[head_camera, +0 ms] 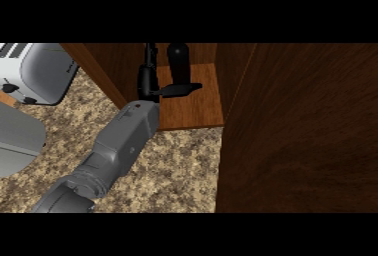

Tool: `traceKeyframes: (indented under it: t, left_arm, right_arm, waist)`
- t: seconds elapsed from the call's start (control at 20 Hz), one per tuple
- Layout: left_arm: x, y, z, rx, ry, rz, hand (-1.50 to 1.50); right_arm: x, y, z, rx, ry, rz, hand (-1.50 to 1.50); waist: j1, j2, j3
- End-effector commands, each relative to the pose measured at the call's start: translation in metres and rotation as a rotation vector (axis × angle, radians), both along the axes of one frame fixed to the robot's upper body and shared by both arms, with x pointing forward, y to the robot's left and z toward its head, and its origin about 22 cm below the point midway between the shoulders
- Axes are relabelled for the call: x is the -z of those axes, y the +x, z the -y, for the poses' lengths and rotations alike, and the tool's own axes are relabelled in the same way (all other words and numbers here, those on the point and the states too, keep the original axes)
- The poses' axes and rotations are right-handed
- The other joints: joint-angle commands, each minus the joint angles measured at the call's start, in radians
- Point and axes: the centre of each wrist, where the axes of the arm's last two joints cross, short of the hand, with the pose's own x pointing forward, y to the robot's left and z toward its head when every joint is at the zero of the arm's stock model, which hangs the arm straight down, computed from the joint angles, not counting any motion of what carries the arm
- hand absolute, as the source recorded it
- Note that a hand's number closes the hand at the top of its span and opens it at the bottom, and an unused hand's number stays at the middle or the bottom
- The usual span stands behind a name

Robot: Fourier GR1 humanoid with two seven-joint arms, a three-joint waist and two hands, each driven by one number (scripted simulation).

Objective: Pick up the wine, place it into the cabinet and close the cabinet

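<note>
One wine bottle (178,67) | upright in cabinet (193,105) | hand (151,85) beside

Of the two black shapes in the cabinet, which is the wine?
The right one, the wine: rounded top, no arm behind it. The other, the left hand, joins the grey forearm.

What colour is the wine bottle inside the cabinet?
Black, standing on the cabinet shelf: wine bottle, head view.
</note>
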Motion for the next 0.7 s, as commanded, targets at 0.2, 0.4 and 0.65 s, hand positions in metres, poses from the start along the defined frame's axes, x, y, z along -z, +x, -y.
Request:
traceKeyframes:
  t: [0.2, 0.4, 0.65]
  left_arm:
    - [0.024, -0.012, -0.015, 0.033, -0.019, -0.026, -1.50]
    - [0.020, -0.011, -0.010, 0.036, -0.083, -0.019, -1.50]
    - [0.030, -0.017, -0.014, 0.053, -0.141, -0.039, -1.50]
  right_arm:
    - [-0.002, -0.015, 0.004, -0.006, 0.020, 0.012, -1.50]
    - [-0.009, -0.021, 0.010, -0.016, 0.012, 0.005, -1.50]
    - [-0.008, -0.017, 0.002, -0.012, 0.007, 0.002, -1.50]
  waist:
    - [0.024, -0.006, -0.003]
    - [0.019, -0.011, -0.002]
    - [0.018, -0.016, -0.003]
